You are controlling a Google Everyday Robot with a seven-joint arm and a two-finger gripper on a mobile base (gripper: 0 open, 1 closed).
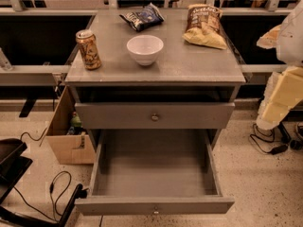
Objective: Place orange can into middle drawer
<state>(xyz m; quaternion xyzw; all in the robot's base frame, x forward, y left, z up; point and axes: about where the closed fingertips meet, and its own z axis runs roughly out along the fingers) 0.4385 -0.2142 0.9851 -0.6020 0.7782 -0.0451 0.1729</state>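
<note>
Camera view looks down on the grey desk point(189, 63), whose middle drawer point(154, 171) is pulled fully out below the shut drawer front point(189, 115) and holds nothing. The robot arm point(289, 86) enters at the right edge. Its end effector point(269, 37) sits just off the desk's right rear corner, and I cannot tell how far it is open or whether it grips anything.

The orange can point(88, 49) stands upright near the left edge of the desk top, long axis vertical, not yet picked up. It therefore lies well apart from the end effector, across the whole width of the desk to the left. The yellow chip bag point(204, 26) and the white bowl point(145, 49) sit between them, the bowl just beside the can. In my judgement the reach must run leftward over or behind these, and a side grasp suits the standing can.
</note>
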